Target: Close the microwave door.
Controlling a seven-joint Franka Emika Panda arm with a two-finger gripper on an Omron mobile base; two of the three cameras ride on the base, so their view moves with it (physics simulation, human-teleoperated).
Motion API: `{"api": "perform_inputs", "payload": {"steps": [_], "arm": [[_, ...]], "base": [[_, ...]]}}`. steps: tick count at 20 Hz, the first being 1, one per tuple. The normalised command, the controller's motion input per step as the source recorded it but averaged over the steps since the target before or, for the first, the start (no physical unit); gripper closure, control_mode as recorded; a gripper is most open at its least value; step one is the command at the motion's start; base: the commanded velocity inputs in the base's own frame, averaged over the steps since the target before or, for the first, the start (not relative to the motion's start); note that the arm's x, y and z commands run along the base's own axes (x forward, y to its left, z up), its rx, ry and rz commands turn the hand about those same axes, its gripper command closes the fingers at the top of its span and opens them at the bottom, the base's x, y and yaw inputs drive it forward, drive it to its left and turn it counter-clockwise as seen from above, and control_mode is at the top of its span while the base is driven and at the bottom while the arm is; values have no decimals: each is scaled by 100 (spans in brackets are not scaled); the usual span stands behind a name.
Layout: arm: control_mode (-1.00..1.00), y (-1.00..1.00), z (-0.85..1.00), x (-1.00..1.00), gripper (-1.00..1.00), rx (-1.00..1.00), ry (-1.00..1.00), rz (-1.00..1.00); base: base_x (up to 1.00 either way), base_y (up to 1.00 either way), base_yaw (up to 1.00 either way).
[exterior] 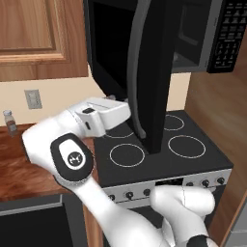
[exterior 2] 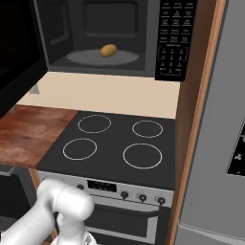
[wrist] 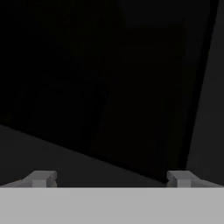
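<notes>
Two fingertips (wrist: 41,178) spread wide, hand (exterior: 116,103) level, apparently touching the open microwave door (exterior: 120,58), arm bent.

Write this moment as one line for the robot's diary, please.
microwave door: open, swung out | hand: behind door, jaws apart, empty | potato: inside microwave | door not yet closed
</notes>
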Motion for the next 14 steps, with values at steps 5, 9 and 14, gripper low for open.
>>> {"api": "perform_inputs", "payload": {"steps": [5,9,14], "arm": [[-100,-100,0,50,-100,0,0,-24],[-100,-100,0,55,-100,0,0,-21],[-100,-100,0,62,-100,0,-2,-14]], "base": [[0,0,0],[0,0,0],[0,0,0]]}}
